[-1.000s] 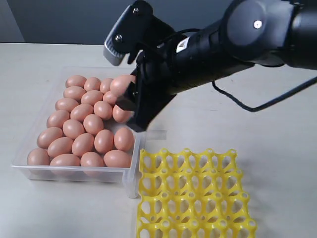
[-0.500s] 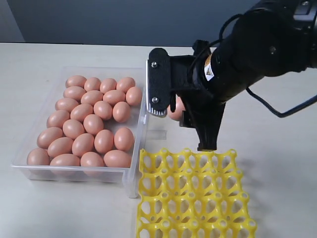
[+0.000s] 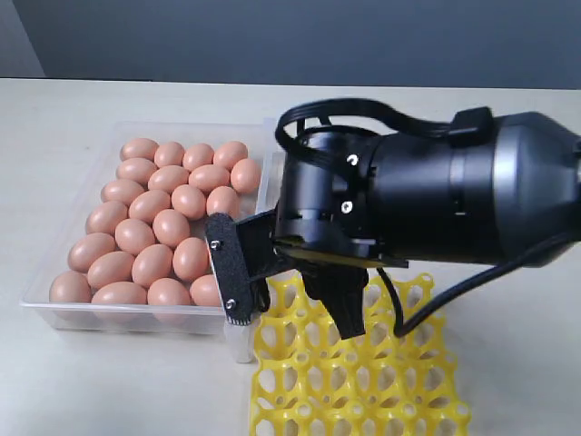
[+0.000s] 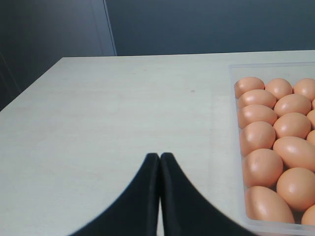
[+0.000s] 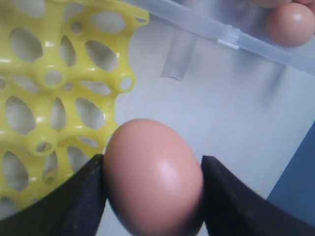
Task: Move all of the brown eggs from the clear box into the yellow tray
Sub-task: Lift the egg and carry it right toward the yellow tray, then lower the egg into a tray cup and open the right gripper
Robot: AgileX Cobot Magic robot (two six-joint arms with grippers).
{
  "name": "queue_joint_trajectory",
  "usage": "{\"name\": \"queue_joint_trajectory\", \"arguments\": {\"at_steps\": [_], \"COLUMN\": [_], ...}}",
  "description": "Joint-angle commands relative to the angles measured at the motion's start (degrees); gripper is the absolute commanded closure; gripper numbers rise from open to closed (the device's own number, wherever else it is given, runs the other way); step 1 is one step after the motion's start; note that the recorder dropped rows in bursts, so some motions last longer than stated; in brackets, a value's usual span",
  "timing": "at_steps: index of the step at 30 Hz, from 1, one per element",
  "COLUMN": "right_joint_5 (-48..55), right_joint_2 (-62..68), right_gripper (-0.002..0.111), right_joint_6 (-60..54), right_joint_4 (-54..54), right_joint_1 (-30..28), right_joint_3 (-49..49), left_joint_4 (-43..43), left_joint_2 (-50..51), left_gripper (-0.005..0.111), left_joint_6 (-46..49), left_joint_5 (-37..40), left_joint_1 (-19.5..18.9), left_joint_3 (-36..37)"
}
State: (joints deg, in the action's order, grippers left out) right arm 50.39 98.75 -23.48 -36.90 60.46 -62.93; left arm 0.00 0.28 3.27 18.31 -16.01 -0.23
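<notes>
Many brown eggs (image 3: 154, 227) lie packed in the clear box (image 3: 41, 286) on the left. In front and to the right lies the yellow tray (image 3: 363, 391), and every cup that shows is bare. My right gripper (image 5: 152, 164) is shut on one brown egg (image 5: 152, 177), held over the tray's edge (image 5: 44, 78) near the box wall (image 5: 226, 37). In the exterior view my right arm (image 3: 427, 200) hides this egg and covers the tray's far rows. My left gripper (image 4: 160, 156) is shut and empty, over bare table beside the box (image 4: 236, 147).
A pale table (image 3: 508, 300) carries everything. A strip of clear tape (image 5: 174, 61) lies on it between box and tray. A dark wall (image 3: 272, 36) runs behind the table's far edge.
My right arm has carried the egg from above the box rightward and toward the front, and now hangs low over the tray's far rows. The left gripper shows no earlier view.
</notes>
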Motion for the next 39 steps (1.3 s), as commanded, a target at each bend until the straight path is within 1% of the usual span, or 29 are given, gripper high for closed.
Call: {"name": "queue_joint_trajectory", "arguments": {"at_steps": [1,5,8,14,19,24,28,29,30,31,32,33,39], "right_joint_5": [0.3,0.6,7.2,10.6,12.5,14.2,14.7,14.8,14.8,14.8,14.7,14.7,14.8], "right_joint_2": [2.1,3.2,4.9,5.1,5.1,5.9,6.7,6.9,7.4,7.6,7.9,8.1,8.4], "right_gripper": [0.109,0.109,0.109,0.109,0.109,0.109,0.108,0.106,0.096,0.09,0.08,0.079,0.08], "right_joint_6": [1.2,1.7,2.1,4.1,4.1,7.0,7.1,7.1,7.1,7.1,7.1,7.1,9.0], "right_joint_4": [-0.7,-0.4,-0.9,-0.4,3.0,3.0,3.4,3.8,4.6,4.6,4.6,4.5,4.0], "right_joint_1": [0.8,3.0,5.0,7.6,8.3,8.3,8.3,8.3,8.3,8.3,8.3,8.3,8.3], "right_joint_3": [0.0,0.0,0.0,0.0,0.0,0.0,0.0,0.0,0.0,0.0,0.0,0.0,0.0], "left_joint_4": [0.0,0.0,0.0,0.0,0.0,0.0,0.0,0.0,0.0,0.0,0.0,0.0,0.0], "left_joint_2": [-0.3,-0.3,-0.3,-0.3,-0.3,-0.3,-0.3,-0.3,-0.3,-0.3,-0.3,-0.3,-0.3], "left_gripper": [0.106,0.106,0.106,0.106,0.106,0.106,0.106,0.106,0.106,0.106,0.106,0.106,0.106], "left_joint_6": [0.0,0.0,0.0,0.0,0.0,0.0,0.0,0.0,0.0,0.0,0.0,0.0,0.0], "left_joint_5": [-0.6,-0.6,-0.6,-0.6,-0.6,-0.6,-0.6,-0.6,-0.6,-0.6,-0.6,-0.6,-0.6], "left_joint_1": [0.3,0.3,0.3,0.3,0.3,0.3,0.3,0.3,0.3,0.3,0.3,0.3,0.3], "left_joint_3": [0.2,0.2,0.2,0.2,0.2,0.2,0.2,0.2,0.2,0.2,0.2,0.2,0.2]}}
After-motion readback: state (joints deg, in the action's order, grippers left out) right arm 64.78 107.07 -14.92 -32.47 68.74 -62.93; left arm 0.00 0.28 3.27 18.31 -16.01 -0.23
